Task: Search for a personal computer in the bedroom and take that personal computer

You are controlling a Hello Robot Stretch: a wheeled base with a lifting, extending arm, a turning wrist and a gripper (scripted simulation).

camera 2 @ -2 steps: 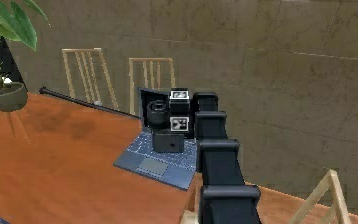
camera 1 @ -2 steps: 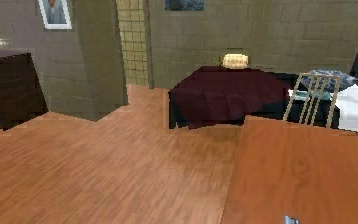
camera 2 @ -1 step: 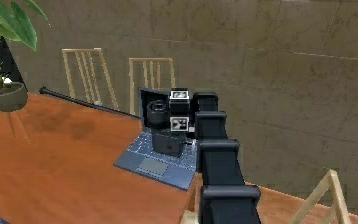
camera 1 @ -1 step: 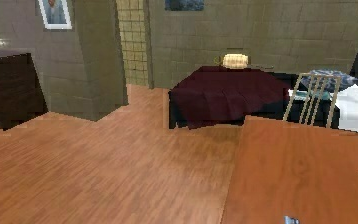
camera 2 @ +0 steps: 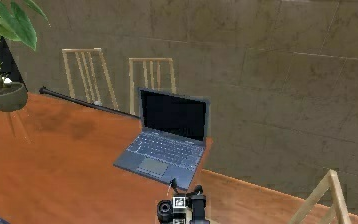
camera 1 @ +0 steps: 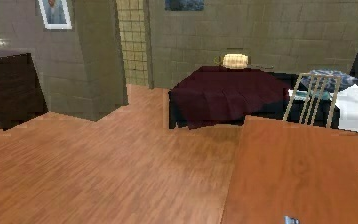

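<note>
An open laptop with a dark screen and grey-blue keyboard lies on the brown wooden table in the arm side view. The gripper rises from that view's bottom edge, just below the laptop's near corner, with its two white marker squares beside it. The laptop lies on the table right behind the gripper's far end, so I cannot tell whether it holds anything. The same table's corner fills the forward view's lower right.
Two pale wooden chairs stand behind the table, and a potted plant is at its left. Ahead are a bed with a dark red cover, a lit cream lamp, a dark dresser, a chair and open wooden floor.
</note>
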